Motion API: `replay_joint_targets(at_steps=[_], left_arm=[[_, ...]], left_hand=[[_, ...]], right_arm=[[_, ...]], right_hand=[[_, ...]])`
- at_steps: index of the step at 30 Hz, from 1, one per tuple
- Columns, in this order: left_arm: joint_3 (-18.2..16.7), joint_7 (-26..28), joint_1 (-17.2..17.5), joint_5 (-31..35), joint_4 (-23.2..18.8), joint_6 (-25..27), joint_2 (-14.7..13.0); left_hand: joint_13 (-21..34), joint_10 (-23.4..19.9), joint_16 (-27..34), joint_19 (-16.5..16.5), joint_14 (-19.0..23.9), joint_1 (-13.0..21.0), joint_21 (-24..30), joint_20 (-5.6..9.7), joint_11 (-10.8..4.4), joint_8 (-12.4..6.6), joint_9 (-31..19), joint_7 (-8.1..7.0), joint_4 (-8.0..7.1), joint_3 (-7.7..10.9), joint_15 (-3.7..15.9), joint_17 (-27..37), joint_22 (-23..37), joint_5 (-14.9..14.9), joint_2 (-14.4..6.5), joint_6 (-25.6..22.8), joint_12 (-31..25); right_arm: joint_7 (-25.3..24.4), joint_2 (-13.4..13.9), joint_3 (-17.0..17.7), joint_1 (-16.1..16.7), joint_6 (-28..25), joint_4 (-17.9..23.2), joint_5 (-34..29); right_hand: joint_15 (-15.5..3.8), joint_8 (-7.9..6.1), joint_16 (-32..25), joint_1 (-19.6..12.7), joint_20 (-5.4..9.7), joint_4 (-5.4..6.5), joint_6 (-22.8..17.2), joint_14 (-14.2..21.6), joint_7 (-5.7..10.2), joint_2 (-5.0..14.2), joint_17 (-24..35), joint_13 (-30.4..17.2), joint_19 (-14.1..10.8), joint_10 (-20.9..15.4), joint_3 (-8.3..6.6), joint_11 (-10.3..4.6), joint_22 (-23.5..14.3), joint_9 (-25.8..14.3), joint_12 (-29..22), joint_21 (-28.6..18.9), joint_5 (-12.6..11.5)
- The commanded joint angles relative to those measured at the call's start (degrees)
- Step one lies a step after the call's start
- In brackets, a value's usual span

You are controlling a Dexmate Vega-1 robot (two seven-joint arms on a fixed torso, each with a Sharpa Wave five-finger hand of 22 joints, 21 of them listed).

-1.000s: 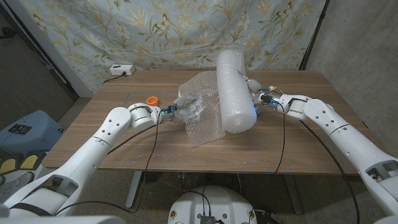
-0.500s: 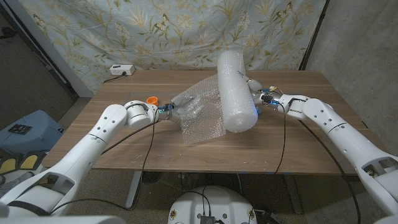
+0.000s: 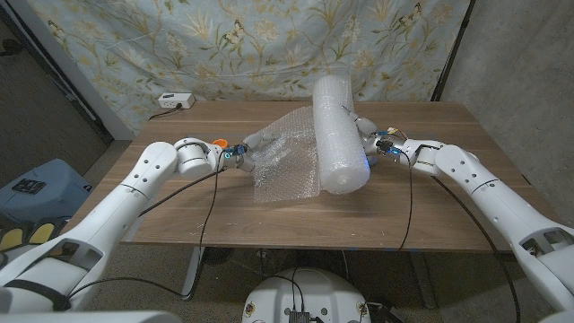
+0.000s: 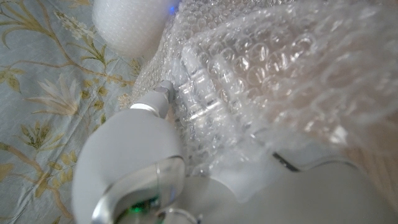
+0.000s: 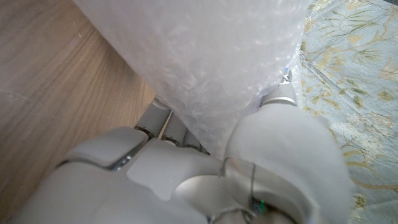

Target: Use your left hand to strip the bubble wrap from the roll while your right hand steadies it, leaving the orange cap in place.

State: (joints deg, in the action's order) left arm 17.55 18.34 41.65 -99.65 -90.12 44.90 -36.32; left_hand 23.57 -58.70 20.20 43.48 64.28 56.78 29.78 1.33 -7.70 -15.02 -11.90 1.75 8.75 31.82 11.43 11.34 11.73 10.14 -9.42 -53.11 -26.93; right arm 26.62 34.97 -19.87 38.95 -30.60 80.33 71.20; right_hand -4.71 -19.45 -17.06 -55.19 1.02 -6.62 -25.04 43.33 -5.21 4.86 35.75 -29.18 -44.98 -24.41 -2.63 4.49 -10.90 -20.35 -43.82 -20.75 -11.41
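A brown wood-grain desk (image 3: 421,202) stands before a floral fabric backdrop (image 3: 224,45). The left hand (image 3: 254,149) pinches a crinkled clear bubble-wrap sheet (image 3: 287,170); the right hand (image 3: 363,136) grips the fat, white, dimpled bubble-wrap roll (image 3: 337,135) between them. A small orange round cap (image 3: 218,142) sits just behind the left wrist.

Clear glossy plastic bubble wrap (image 3: 287,166), matt wood-grain table (image 3: 430,211), prob. cloth backdrop (image 3: 224,45).

Arms: 2, glossy white rounded shells in long segments, with darker seams at the joints.
Cables: thin black cable hangs loose along each forearm.
Left hand (image 3: 244,152): pale grey-white, small blue-green light at the wrist.
Right hand (image 3: 370,142): same pale casing, blue glow and exposed coloured wiring at the wrist.
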Motion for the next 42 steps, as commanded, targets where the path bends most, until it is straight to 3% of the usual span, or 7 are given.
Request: replay_joint_targets(at_steps=[1,42], left_arm=[[0.4,0.4,-0.9,-1.3,0.3,1.5,-0.7],[0.4,5.0,1.2,-3.2,-4.5,-0.7,-3.7]], left_hand=[[0.1,-1.2,0.0,-0.2,0.5,0.5,0.4,-0.23,-1.03,0.20,-0.3,1.43,0.06,-0.13,0.39,0.3,0.1,0.3,0.0,-0.8,0.1],[1.1,-1.3,-0.3,-0.5,0.7,0.7,1.4,-0.14,-1.01,0.77,-0.4,1.38,0.00,-0.18,0.38,0.5,0.0,0.3,0.0,-1.1,0.4]], right_arm=[[0.4,-0.1,0.1,0.7,-0.8,0.4,0.4],[6.9,0.2,-1.8,-1.9,-1.7,-4.0,-2.2]], right_hand=[[-0.63,0.33,0.3,-1.9,-0.13,0.24,0.3,-0.5,-0.23,2.69,-0.1,0.1,0.5,0.5,0.24,0.16,0.0,-0.2,0.4,0.1,0.0],[1.90,2.27,3.9,4.7,-1.91,2.35,2.3,-4.4,-1.40,-0.78,-1.9,0.6,3.6,4.1,3.68,1.57,0.1,-0.2,2.7,1.7,-1.1]])
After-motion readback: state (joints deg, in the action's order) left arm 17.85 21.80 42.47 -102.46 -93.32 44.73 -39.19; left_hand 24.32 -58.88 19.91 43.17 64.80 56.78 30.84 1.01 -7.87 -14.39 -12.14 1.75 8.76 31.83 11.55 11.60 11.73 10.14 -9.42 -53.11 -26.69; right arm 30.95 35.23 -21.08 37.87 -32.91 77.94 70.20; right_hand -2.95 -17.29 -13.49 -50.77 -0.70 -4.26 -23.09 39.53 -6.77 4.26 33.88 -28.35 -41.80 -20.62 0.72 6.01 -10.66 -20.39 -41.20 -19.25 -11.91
